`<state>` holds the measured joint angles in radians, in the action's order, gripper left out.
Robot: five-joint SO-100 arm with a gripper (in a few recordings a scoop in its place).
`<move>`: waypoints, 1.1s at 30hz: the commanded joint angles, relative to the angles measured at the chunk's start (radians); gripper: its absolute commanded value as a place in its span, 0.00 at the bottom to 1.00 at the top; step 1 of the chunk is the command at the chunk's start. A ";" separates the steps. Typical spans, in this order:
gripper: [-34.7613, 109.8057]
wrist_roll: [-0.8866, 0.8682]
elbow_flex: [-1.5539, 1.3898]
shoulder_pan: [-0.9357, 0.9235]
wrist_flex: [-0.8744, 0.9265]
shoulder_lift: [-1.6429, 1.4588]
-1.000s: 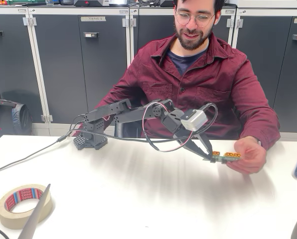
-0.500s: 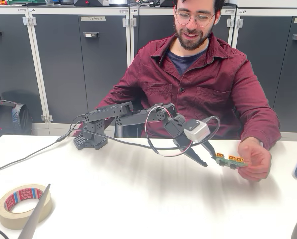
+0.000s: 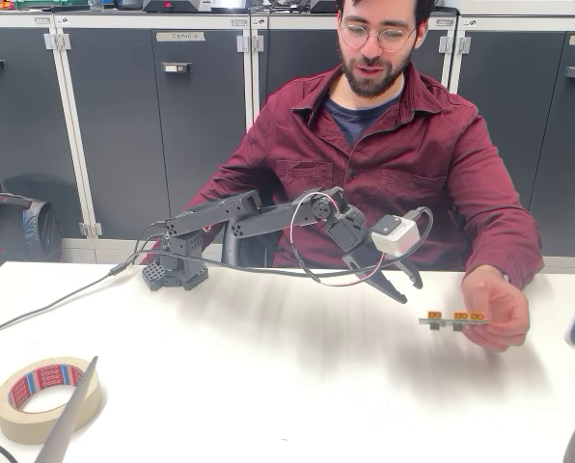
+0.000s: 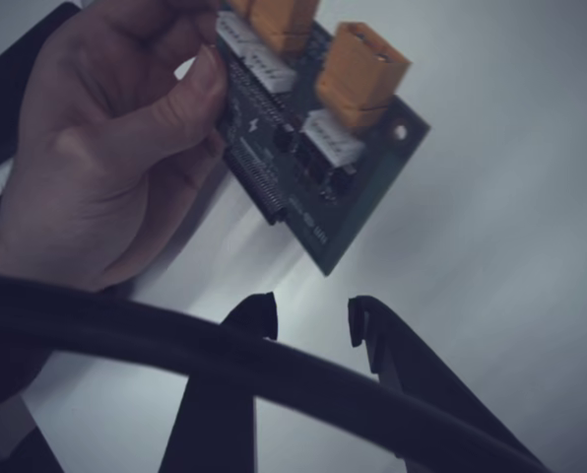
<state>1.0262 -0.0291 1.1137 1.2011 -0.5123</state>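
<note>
One gripper (image 3: 410, 291) is hovering, jaws slightly apart, gripping nothing. One board (image 4: 318, 172) carrying three orange connectors (image 3: 459, 315) is sitting just ahead of its fingertips, not touching, one hand (image 4: 106, 168) pinching it.

My arm (image 3: 259, 214) extends from its base (image 3: 177, 268) toward the right of the fixed view. The two upper links run nearly level. At the wrist (image 3: 350, 231) the assembly bends downward. The white camera housing (image 3: 396, 234) sits on top of my gripper (image 3: 411, 291), which points down and to the right. The jaws stand apart. In the wrist view my two dark fingers (image 4: 220, 394) rise from the lower edge, tips separated by a gap. My black cable (image 4: 274, 370) crosses in front of them.
</note>
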 commanded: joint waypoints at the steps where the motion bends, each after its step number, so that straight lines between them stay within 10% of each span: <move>1: 0.34 0.015 0.034 -0.025 -0.005 -0.074; 33: 0.21 0.008 0.153 -0.078 0.081 -0.017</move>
<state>1.0308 0.0675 1.0477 1.2793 -0.5139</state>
